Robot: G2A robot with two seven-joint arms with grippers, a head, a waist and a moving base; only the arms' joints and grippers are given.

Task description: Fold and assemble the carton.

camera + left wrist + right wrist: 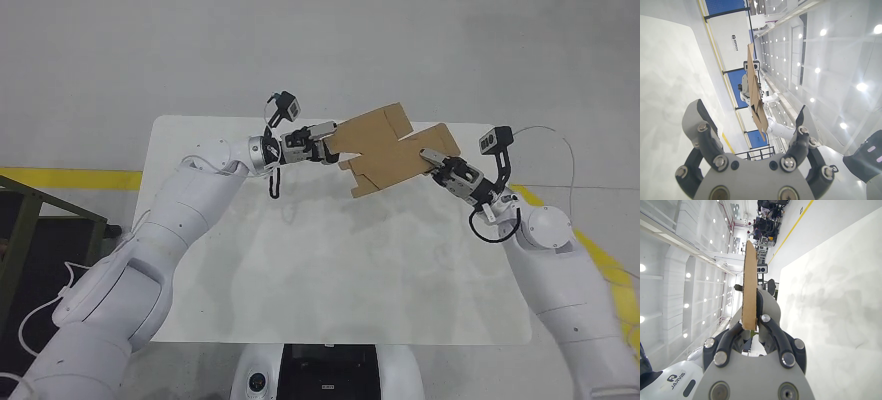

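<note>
So the left gripper (328,142) is over the far-left part of the table (300,270), pointing right, and it's spread wide. In the left wrist view both fingers (700,113) stand well apart with nothing pinched between them. The carton (392,150) lies straight ahead of it to the right. It's seen edge-on there, and its closest corner dips into the gap between the fingers without clearly touching either one. From the top view the fingertips sit right at the carton's left edge, but I honestly can't tell if they straddle it or stop just short.

The carton itself is a flat brown sheet, not folded up at all. It's held off the table over the far middle, with its broad face roughly level. Its long axis runs about left to right, a bit skewed, so the left end sits nearer and the right end farther. That puts it pretty much on the line between the two arms.

On the right, the right gripper (435,160) is clamped on the carton's right edge, and its wrist view shows the cardboard squeezed between its fingers. So the right arm carries the sheet.

My guess is the next move hinges on that left edge. The sheet lines up with the left gripper's gap, so it would need to close on that edge.
</note>
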